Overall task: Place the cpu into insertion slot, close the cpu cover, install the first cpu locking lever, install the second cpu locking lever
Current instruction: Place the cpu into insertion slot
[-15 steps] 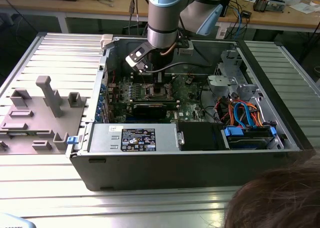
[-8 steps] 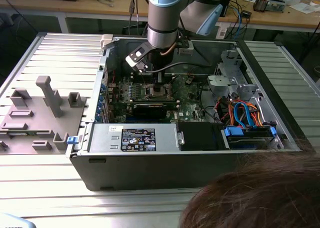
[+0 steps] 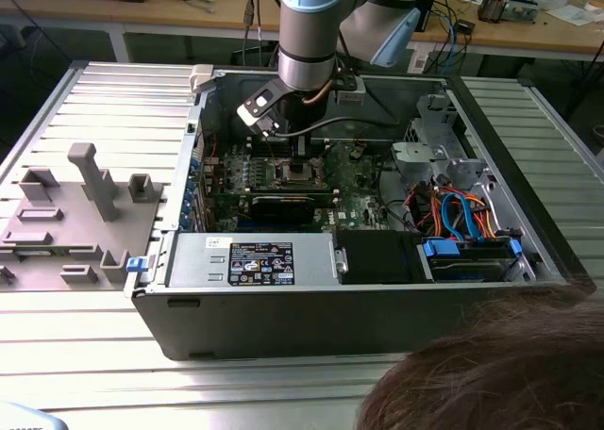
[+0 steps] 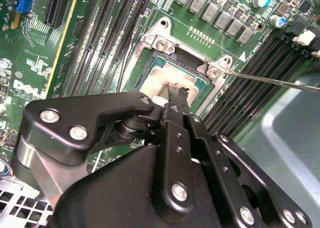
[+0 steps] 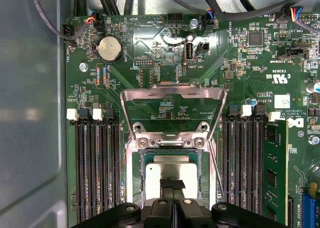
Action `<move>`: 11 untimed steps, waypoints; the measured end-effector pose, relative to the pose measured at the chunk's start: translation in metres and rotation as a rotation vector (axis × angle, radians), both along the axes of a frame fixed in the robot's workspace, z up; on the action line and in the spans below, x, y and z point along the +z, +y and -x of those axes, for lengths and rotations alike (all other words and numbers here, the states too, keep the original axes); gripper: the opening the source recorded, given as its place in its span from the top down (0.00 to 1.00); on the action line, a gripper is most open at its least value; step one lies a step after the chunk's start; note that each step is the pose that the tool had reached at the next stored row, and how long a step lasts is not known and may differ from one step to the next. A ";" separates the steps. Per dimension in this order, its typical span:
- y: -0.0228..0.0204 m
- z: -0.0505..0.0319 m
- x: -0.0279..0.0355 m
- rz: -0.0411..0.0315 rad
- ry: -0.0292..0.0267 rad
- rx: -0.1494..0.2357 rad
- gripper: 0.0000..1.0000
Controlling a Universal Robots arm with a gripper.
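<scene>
The cpu (image 5: pixel 165 169) lies flat in the insertion slot (image 5: pixel 134 178) on the green motherboard, its dull silvery top showing in both wrist views (image 4: pixel 156 82). My gripper (image 5: pixel 172 183) hangs just over the chip's middle with its black fingers (image 4: pixel 176 100) drawn together and nothing visible between them. The cpu cover (image 5: pixel 172 92), a thin metal frame with a window, stands flipped open away from the slot. One thin wire locking lever (image 4: pixel 272 81) sticks out sideways, unlatched. In the exterior view the gripper (image 3: pixel 300 155) sits inside the open computer case above the socket (image 3: pixel 300 173).
Memory slots (image 5: pixel 95 163) flank the socket on both sides. Bundled cables (image 3: pixel 453 213) and a drive cage (image 3: pixel 429 147) fill the case at the exterior view's right. A grey fixture tray (image 3: pixel 75 213) lies at the left. A person's hair (image 3: pixel 500 373) shows at the lower right.
</scene>
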State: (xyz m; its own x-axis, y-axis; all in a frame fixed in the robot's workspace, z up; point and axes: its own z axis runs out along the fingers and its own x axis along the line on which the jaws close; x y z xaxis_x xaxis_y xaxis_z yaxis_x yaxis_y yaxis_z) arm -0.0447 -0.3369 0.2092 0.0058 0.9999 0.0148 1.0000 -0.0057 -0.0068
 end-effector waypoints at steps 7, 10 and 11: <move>0.0000 0.0000 0.0021 0.0001 0.0001 0.000 0.89; 0.0000 0.0000 0.0037 0.0001 0.0001 0.000 0.89; 0.0000 0.0000 0.0042 0.0001 0.0001 0.000 0.89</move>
